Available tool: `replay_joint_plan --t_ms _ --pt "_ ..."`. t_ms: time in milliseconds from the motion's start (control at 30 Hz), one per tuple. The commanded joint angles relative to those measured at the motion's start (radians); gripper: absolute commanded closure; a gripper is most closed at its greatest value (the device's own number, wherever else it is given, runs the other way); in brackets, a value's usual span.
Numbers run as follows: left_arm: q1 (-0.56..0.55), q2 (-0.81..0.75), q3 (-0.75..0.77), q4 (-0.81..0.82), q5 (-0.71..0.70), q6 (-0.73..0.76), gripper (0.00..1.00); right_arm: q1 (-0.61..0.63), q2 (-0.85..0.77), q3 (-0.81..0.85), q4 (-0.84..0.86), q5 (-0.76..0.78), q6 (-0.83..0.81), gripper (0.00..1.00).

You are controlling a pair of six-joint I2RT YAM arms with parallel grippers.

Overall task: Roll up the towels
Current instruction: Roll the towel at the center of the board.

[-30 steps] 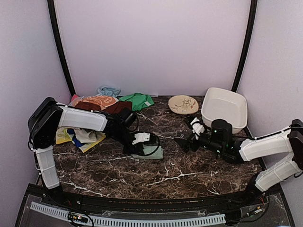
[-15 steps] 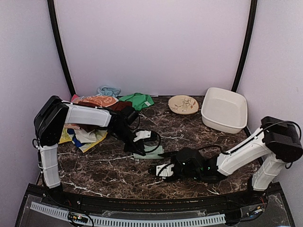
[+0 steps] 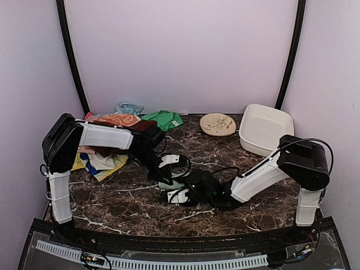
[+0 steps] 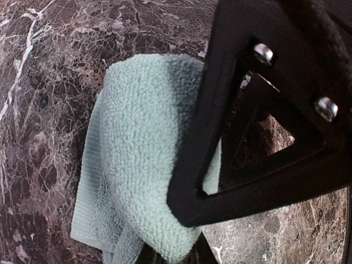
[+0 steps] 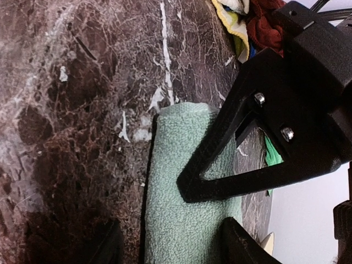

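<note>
A pale mint-green towel (image 4: 137, 154) lies partly folded over on the dark marble table (image 3: 112, 197), near the middle. My left gripper (image 4: 184, 236) is shut on its folded edge, with one black finger (image 4: 220, 137) lying across the cloth. My right gripper (image 5: 176, 247) is open and low at the towel's (image 5: 181, 220) near end, one finger on each side of it. In the top view both grippers, the left (image 3: 167, 175) and the right (image 3: 175, 195), meet over this towel (image 3: 181, 181). More towels sit heaped at the back left: orange (image 3: 115, 120), green (image 3: 163, 119), maroon (image 3: 140, 125).
A white tub (image 3: 267, 129) stands at the back right, with a patterned plate (image 3: 217, 124) beside it. A yellow and white cloth (image 3: 98, 163) lies under the left arm. Pale walls close in the table on three sides.
My right arm has swung from beside the tub across to the mint towel, and its jaws have narrowed. The left gripper stays shut on the towel, almost where it was.
</note>
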Motion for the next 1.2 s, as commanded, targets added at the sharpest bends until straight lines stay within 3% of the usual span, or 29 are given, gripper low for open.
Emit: replay_joint_plan --t_ms 0,233,433,667,700,733,1167 --pt "-0.015 0.105 -0.066 -0.219 -0.041 0.032 0.97 -0.046 0.051 0.042 -0.071 0.008 0.029 0.41" --pt "0.013 0.106 -0.070 -0.238 0.007 0.062 0.91 -0.108 0.089 0.077 -0.187 -0.075 0.098 0.47" --pt "0.055 0.103 -0.057 -0.250 0.072 0.052 0.66 -0.145 0.128 0.130 -0.313 -0.188 0.140 0.58" --pt "0.103 0.048 -0.076 -0.243 0.101 0.019 0.64 -0.154 0.178 0.215 -0.500 -0.299 0.193 0.67" --pt "0.130 0.035 -0.080 -0.244 0.108 0.018 0.45 -0.156 0.185 0.228 -0.528 -0.320 0.198 0.67" --pt "0.152 0.017 -0.085 -0.243 0.111 0.011 0.40 -0.157 0.191 0.239 -0.562 -0.346 0.204 0.68" --pt "0.459 -0.319 -0.167 -0.278 0.133 -0.001 0.38 -0.180 0.320 0.459 -0.969 -0.547 0.227 0.70"
